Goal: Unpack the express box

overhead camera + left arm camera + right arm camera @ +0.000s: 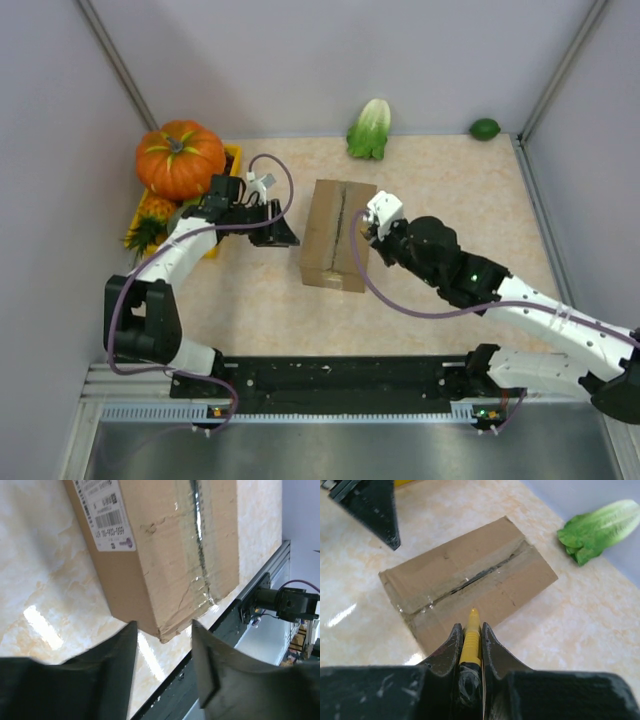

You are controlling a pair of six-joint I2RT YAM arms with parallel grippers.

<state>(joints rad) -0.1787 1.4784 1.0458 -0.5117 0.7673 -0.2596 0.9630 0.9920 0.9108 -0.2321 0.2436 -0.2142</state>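
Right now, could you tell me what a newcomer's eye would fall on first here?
Probably the express box at mid-table, its taped centre seam dark and crinkled, with the right gripper clamping a yellow tool pointed toward that seam. Next, the big orange pumpkin at the far left, while the left gripper hangs open by a box corner.

The express box (337,235) is brown with a white barcoded label (102,515). The counter (450,180) is cream-marbled; the pumpkin (180,158) orange, the tool (470,639) yellow.
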